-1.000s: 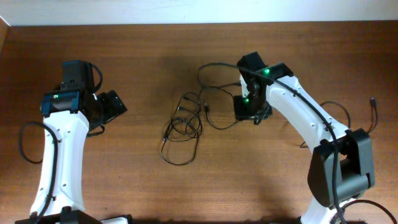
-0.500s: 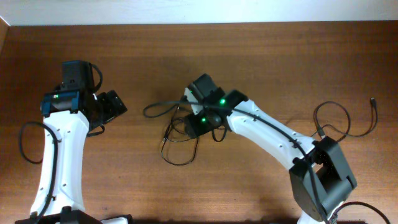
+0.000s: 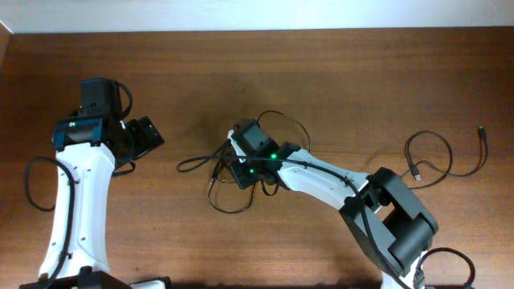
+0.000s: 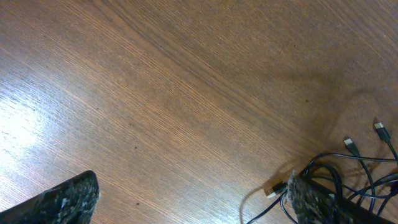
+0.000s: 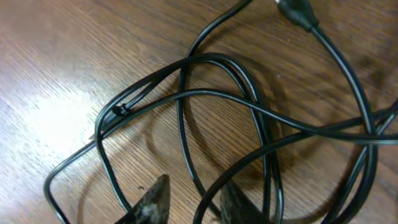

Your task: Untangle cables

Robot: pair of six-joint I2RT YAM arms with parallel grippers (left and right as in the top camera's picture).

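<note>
Right gripper (image 5: 194, 188) is down on the tangle of thin black cables (image 3: 227, 178), mid-desk and slightly toward the left edge of the brown wooden desk (image 3: 337, 72). Its tips are narrowed around one strand that runs up between them. The gap looks a bit wider than the strand and the tips are cut off at the frame edge, so can't tell if it's actually clamped. My read: it's going for a single strand to pull it clear of the knot

Left gripper (image 4: 193, 183) is spread wide and holds nothing. It hangs off to the left of the bundle, probably parked until it's needed to pin the rest down

Tangle: several glossy round wires in overlapping loops that cross over and under each other, with small plug ends poking out. One loop trails toward the left edge, another arcs toward the far edge. It's loose, not cinched tight

A lone thin black cable (image 3: 483, 132) lies looped near the right edge, well apart from the tangle
</note>
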